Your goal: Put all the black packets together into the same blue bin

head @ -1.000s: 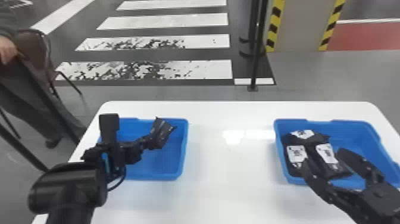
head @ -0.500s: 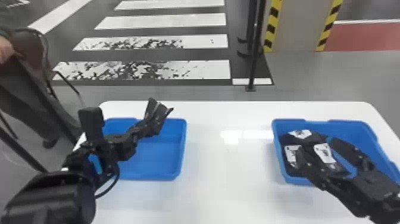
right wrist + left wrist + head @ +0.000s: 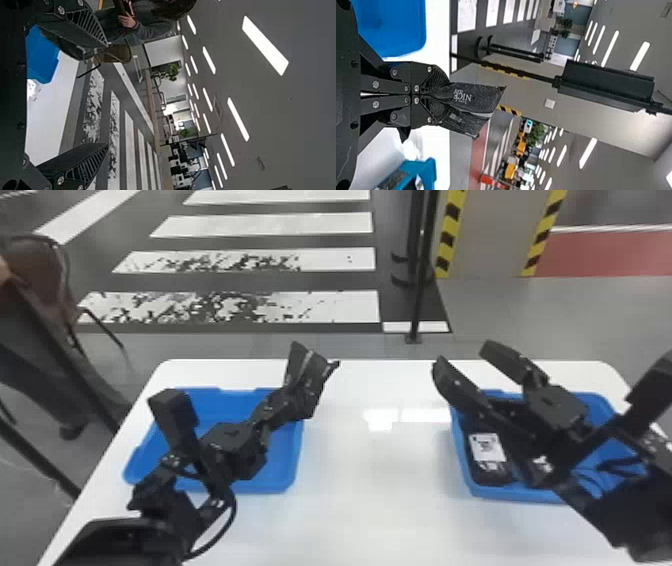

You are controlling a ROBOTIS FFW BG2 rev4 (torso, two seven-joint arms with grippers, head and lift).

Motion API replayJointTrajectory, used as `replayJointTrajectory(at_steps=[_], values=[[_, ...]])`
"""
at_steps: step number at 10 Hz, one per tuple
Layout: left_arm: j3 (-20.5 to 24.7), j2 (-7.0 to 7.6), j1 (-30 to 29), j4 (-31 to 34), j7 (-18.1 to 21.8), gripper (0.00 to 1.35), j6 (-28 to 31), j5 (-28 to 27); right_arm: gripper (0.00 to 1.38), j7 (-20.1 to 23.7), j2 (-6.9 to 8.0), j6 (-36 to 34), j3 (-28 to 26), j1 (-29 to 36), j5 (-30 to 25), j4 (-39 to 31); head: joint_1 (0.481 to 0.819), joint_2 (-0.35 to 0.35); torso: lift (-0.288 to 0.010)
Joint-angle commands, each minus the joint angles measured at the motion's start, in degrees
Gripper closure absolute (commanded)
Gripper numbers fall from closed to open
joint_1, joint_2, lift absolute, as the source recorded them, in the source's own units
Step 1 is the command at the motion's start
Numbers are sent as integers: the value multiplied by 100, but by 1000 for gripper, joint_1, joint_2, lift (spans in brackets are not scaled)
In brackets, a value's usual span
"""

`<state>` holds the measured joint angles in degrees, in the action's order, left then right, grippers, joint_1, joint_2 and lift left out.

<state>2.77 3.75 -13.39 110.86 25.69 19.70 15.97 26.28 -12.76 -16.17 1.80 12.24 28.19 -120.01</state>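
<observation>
Left end effector (image 3: 294, 400) is pinched closed, right end effector (image 3: 463, 355) spread wide.

gap between left bin (image 3: 265, 486) and right bin (image 3: 495, 492), right arm (image 3: 600, 510) over the latter

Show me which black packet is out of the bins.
The one in the left gripper: that black packet is clamped between its fingers, while the other packets in view lie in the right-hand blue bin.

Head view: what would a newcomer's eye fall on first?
Likely the left gripper, pinching a black packet near the left blue bin. Next, the right gripper, spread open over the right bin, where white-labelled packets lie.
</observation>
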Motion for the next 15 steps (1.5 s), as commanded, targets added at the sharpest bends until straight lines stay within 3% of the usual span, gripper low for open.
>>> replayJointTrajectory(at_steps=[1, 5, 9, 10, 11, 15], values=[[-505, 64, -95, 2, 7, 1214, -213, 357, 131, -53, -16, 0, 185, -423, 94, 112, 695, 50, -110], [-1179, 214, -24, 255, 77, 1214, -466, 814, 131, -123, -87, -71, 734, -1014, 243, 491, 677, -24, -110], [-1316, 249, 4, 297, 112, 1214, -635, 905, 147, -132, -148, -183, 1214, -1182, 208, 801, 683, 2, -110], [-1339, 258, 18, 297, 112, 1214, -635, 894, 536, -123, -175, -282, 1294, -1253, 186, 815, 685, 7, -110], [-1339, 258, 18, 297, 112, 1214, -578, 882, 1125, -132, -183, -338, 1316, -1253, 197, 759, 687, 10, -110], [-1328, 258, 18, 297, 112, 1214, -578, 871, 1177, -220, -201, -760, 1408, -1210, -31, 407, 695, 27, -110]])
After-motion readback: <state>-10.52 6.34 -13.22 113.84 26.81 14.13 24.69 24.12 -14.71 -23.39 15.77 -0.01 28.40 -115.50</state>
